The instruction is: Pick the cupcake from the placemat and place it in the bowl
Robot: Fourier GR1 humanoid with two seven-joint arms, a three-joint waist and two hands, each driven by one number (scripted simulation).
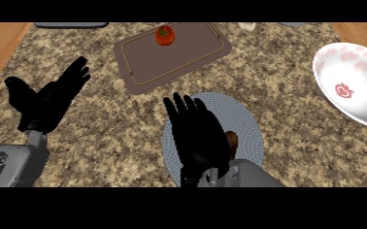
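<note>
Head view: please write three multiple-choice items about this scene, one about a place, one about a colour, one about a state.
1. Where does the tomato lie?
A. on the brown tray
B. in the bowl
C. on the placemat

2. What colour is the inside of the bowl?
A. plain blue
B. white with red marks
C. green

3. How is the left hand?
A. curled round the tomato
B. pressing on the tray
C. open, fingers up, holding nothing

Key: 1 A, the tomato sits at the far end of the brown tray. 2 B, the bowl at the right edge is white with red marks. 3 C, the left hand rests open over the counter.
</note>
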